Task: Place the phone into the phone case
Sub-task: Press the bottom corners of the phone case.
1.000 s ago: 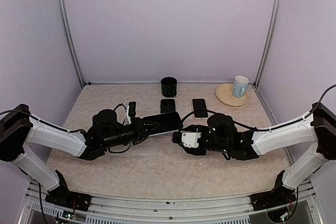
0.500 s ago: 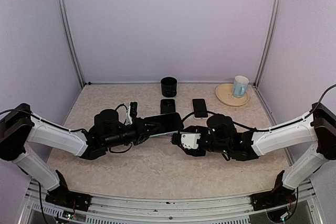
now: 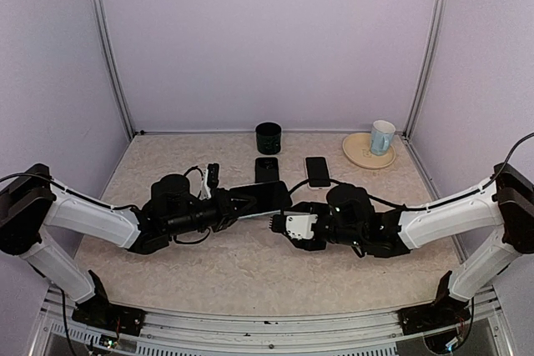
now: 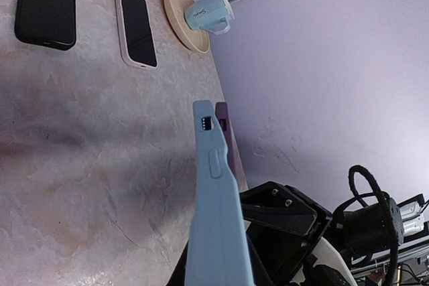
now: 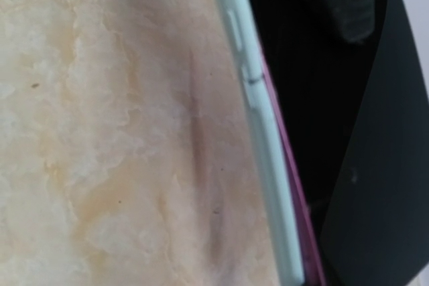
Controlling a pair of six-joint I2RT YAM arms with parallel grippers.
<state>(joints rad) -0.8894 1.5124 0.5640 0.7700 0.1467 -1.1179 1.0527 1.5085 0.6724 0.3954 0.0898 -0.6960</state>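
Now, field entry. The phone case is pale blue and lifted off the table near its middle. The left fingers are pinched almost shut on it and hold it edge-up. A purple phone lies flat against the case's far side. The right wrist view shows its pink edge touching the case rim, but we cannot tell if it is fully seated.

Handling, as we judge it:
- The case looks thin and pliable, so its rim should flex under a push.
- The phone is stiff, smooth-faced and likely slippery, and its glass would not take a drop well.
- We would grip along the long edges, clear of the side-button cut-outs, and press at the corners.

Pose:
- Both forearms lie low over the table, reaching inward from either side, with the wrists roughly level and pointing at each other.
- The right fingers sit just beside the phone's near end. We cannot tell how wide they stand or whether they touch it.
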